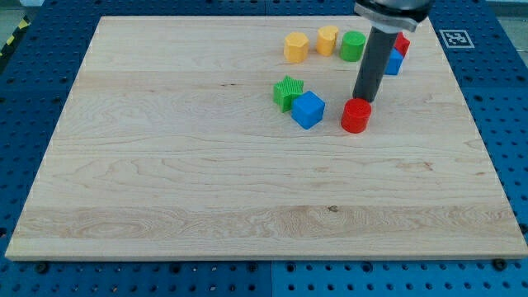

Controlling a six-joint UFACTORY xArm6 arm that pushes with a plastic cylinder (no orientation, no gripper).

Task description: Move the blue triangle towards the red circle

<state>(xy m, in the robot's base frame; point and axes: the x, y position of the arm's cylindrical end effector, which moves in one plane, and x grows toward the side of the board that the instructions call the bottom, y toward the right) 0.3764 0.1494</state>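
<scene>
Resting just above the red circle (355,115), my tip (360,101) holds nothing; the blue triangle (393,61) sits behind the rod, well above that circle.

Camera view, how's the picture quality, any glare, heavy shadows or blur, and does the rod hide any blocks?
Camera view: even, soft light, no strong glare on the wooden board; shadows are faint and short beside the blocks. The board and blocks look sharp. The rod, my tip just above the red circle, covers part of the blue triangle and a red block behind it.
</scene>
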